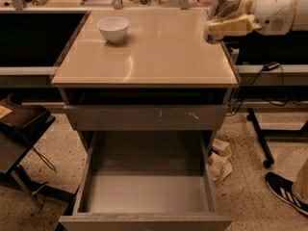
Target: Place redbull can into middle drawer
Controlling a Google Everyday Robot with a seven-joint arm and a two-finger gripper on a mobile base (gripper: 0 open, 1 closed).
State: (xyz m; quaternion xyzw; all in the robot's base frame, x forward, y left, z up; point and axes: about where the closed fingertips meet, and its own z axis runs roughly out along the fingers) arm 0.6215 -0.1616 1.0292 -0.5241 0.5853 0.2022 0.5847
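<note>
The redbull can [225, 0], silver and blue with a shiny top, is held tilted in my gripper [219, 22] above the back right corner of the tan cabinet top [159, 52]. The gripper is shut on the can, with one tan finger [231, 27] showing below it. The middle drawer [147, 191] is pulled wide open low in the view, with a bare grey floor. It lies well below and to the left of the gripper.
A white bowl [113, 29] stands at the back left of the cabinet top. A closed drawer front with whitish scratch marks [144, 117] sits above the open drawer. Crumpled paper [220, 160], a black stand leg [260, 138] and a person's shoe [286, 189] are on the floor to the right.
</note>
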